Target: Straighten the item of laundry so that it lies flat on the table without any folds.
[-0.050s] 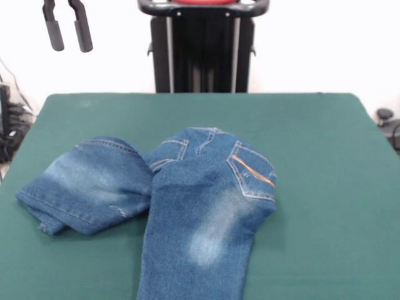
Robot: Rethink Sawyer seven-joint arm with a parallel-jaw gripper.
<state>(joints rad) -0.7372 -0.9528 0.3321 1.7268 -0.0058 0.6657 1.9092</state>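
Green cloth covers the table, with a white wall behind. High at the upper left hangs the gripper, its 2 dark fingers spread apart and holding nothing, well above the surface. Below lie the jeans, 1 leg folded leftward, the other running toward the near edge.

dark cables at the left edge, black object far right
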